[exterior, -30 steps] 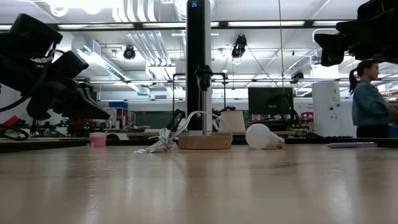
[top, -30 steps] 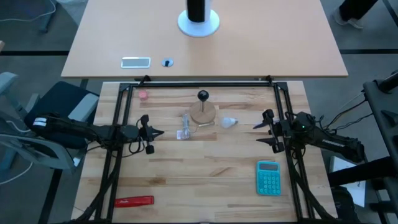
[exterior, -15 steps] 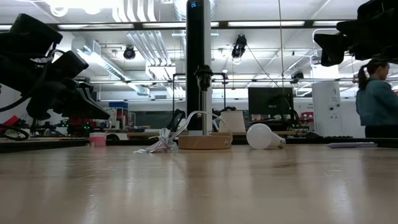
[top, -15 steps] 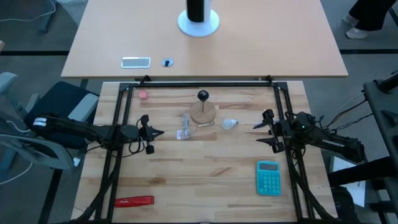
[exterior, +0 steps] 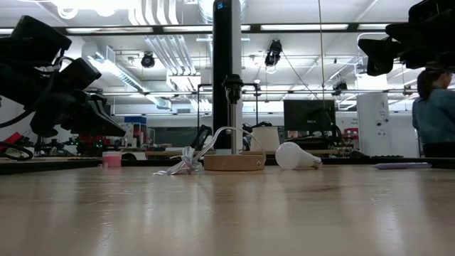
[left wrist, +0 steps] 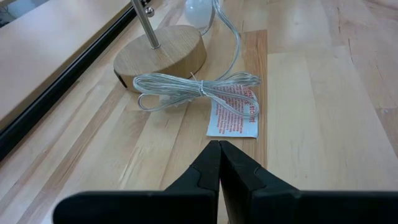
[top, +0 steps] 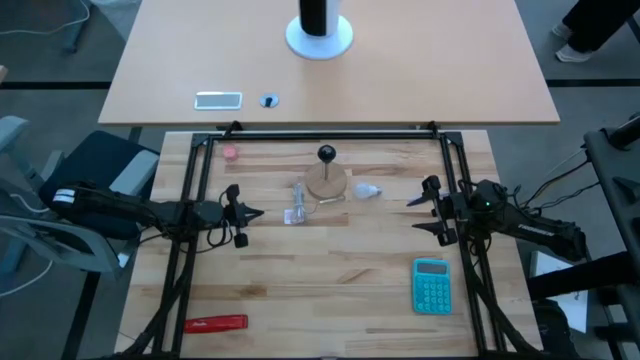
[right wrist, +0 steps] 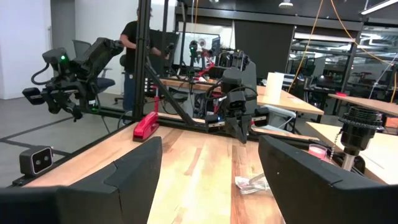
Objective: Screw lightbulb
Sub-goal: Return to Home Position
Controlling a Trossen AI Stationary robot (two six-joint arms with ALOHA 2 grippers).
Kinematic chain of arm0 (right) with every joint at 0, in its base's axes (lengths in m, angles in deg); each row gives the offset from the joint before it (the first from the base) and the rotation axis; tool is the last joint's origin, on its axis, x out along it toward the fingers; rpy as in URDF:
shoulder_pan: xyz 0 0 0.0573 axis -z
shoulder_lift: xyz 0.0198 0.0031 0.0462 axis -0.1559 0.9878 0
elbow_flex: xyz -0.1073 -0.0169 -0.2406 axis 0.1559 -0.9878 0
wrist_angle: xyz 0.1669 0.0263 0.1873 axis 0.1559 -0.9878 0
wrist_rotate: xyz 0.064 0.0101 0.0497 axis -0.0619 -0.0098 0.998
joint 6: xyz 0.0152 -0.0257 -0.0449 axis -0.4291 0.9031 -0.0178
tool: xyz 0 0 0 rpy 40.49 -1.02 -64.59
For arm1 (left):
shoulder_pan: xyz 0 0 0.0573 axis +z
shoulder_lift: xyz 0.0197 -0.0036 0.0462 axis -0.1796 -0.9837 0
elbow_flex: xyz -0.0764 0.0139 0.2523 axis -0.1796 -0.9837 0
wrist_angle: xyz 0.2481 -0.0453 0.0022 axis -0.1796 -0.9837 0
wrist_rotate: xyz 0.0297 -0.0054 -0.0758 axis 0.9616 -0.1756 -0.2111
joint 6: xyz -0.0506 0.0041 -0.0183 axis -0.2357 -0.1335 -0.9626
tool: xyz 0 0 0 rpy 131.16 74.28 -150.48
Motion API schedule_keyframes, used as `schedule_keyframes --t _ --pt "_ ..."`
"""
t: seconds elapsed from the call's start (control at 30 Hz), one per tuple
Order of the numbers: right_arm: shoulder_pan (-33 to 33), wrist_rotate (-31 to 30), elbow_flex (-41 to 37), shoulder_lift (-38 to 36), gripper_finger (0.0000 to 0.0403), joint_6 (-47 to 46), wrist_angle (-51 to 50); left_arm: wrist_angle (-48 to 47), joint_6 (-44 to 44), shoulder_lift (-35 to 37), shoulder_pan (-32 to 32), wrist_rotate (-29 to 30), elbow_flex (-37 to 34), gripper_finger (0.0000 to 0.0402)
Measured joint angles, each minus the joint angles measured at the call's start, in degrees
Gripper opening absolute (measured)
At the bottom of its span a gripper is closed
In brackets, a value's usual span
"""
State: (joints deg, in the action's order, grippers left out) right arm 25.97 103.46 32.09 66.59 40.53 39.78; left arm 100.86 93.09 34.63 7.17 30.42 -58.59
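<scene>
The small white lightbulb (top: 368,190) lies on its side on the wooden table, just right of the round wooden disc stand (top: 326,181) with its black socket (top: 327,154) on a post. It also shows in the low view (exterior: 295,156) and at the edge of the left wrist view (left wrist: 200,7). My left gripper (top: 260,212) is shut and empty, left of the stand, pointing at it (left wrist: 219,149). My right gripper (top: 414,215) is open and empty, right of the bulb, above the table (right wrist: 208,180).
A coiled clear cable with a red-printed tag (left wrist: 205,93) lies in front of the stand, between it and my left gripper. A pink object (top: 230,153) lies at the far left, a teal calculator (top: 431,285) near right, a red stapler (top: 216,323) near left. A person (exterior: 434,107) stands beyond the table.
The lightbulb has rolled a little on the table, toward the far edge and the stand, with no gripper touching it. Both arms have kept still.
</scene>
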Motion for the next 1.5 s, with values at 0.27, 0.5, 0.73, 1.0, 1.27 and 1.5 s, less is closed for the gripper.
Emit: schedule_keyframes --t 0.27,0.5,0.73,1.0,1.27,1.5 --pt "0.0 -0.02 0.0 0.01 0.0251 0.01 0.0 0.0 0.0 -0.01 0.01 -0.02 -0.01 0.0" --pt "-0.01 -0.01 0.0 0.01 0.0242 0.01 0.0 0.0 0.0 -0.01 0.01 -0.01 0.0 0.0" --pt "-0.01 0.0 0.0 0.0 0.0241 -0.01 0.01 0.0 0.0 -0.01 0.02 -0.01 -0.01 0.0" --pt "0.01 -0.01 0.0 0.01 0.0256 -0.01 -0.01 0.0 0.0 0.0 0.01 -0.02 0.0 0.0" --pt "-0.01 0.0 0.0 0.0 0.0266 -0.01 -0.01 0.0 0.0 0.0 0.02 -0.02 0.01 0.0" --pt "0.0 -0.01 0.0 0.01 0.0259 0.01 0.01 0.0 0.0 -0.02 0.0 0.0 0.01 0.0"
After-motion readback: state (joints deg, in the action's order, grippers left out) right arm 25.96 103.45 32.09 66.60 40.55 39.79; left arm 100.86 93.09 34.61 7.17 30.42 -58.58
